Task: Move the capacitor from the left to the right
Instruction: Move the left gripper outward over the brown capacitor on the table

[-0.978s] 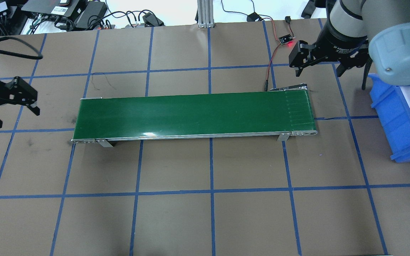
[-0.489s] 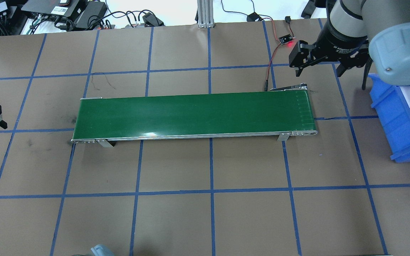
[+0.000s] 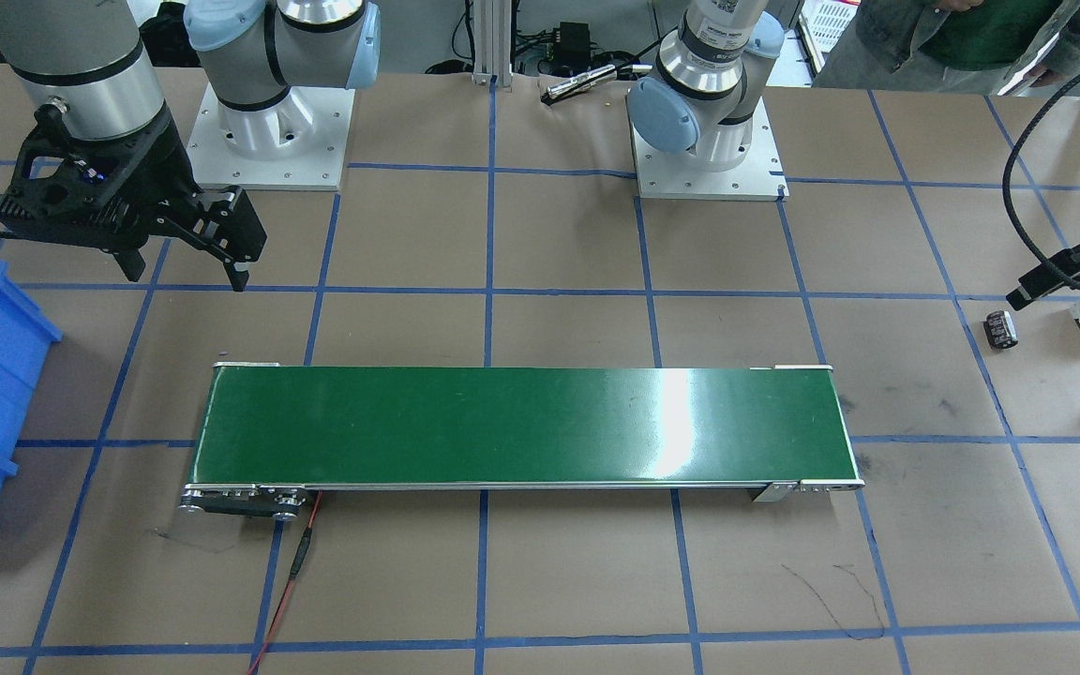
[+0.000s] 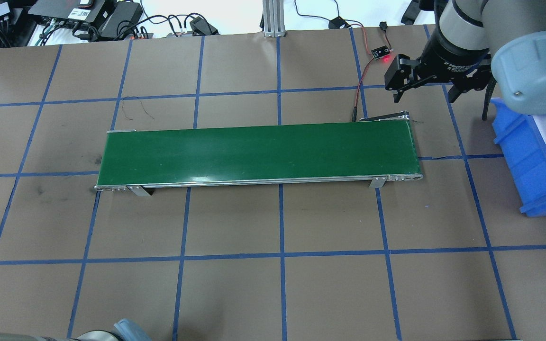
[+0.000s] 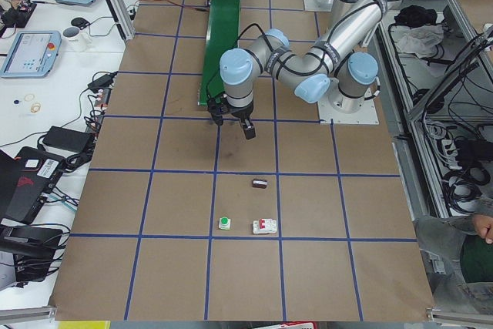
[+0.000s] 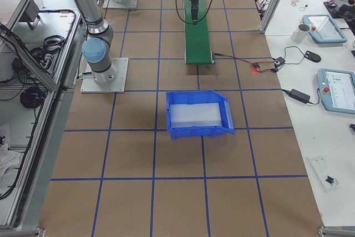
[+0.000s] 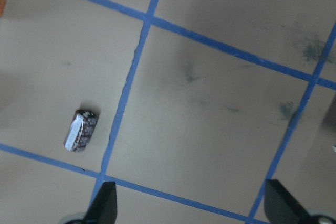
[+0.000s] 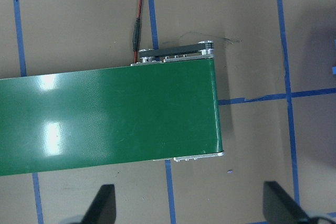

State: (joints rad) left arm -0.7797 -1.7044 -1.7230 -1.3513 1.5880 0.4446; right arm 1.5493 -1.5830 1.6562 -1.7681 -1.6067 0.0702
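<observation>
Black capacitor [image 7: 81, 130] lies on its side on the bench [image 7: 220, 103], offset from my spread left jaws; I should centre above it, straddle its round flanks, then descend.

White lettering on the black collar [image 4: 458, 66] above the right gripper [image 4: 423, 97] seems to read "2F Adaptive"; the rest is too small. The capacitor [image 7: 81, 130] bears pale markings, none legible.
</observation>
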